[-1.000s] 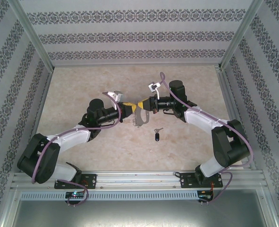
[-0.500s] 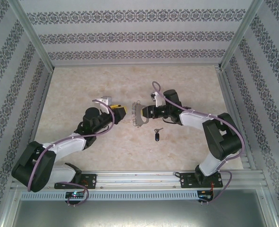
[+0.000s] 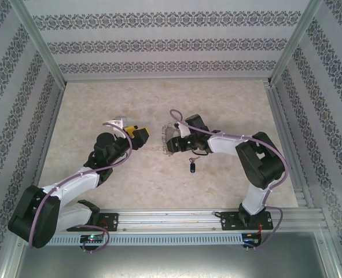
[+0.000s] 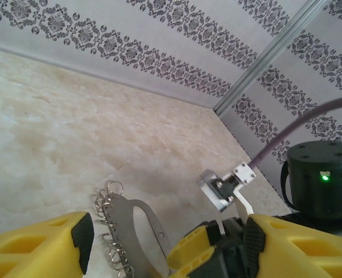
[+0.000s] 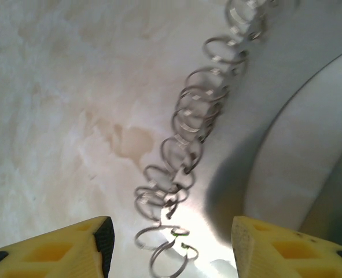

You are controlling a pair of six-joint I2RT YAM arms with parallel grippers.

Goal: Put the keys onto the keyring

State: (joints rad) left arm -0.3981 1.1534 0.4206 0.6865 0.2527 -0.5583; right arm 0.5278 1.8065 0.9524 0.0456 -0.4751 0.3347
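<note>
- Jaws of the left gripper (image 3: 140, 134) stood wide apart and held nothing, stopped just left of the keyring (image 3: 171, 141) with a strip of bare table (image 3: 228, 104) between them.
- Jaws of the right gripper (image 5: 169, 243) were parted too, straddling the chain (image 5: 188, 133) at the keyring's edge. Neither yellow finger pressed on the metal, so there was no grip.
- The keyring sat near the middle of the table, well apart from every wall.
- The key (image 3: 192, 167) lay flat on the near side of the keyring, apart from it, with no gripper touching it.
- Open tabletop ran from the keyring back to the patterned far wall (image 3: 159, 46) and out to both side walls.
- On the near side, bare surface separated the key from the metal rail (image 3: 171, 217) where the arms were bolted.
- Count: one keyring, one key, two grippers. The chain's small rings overlapped too much to count.
</note>
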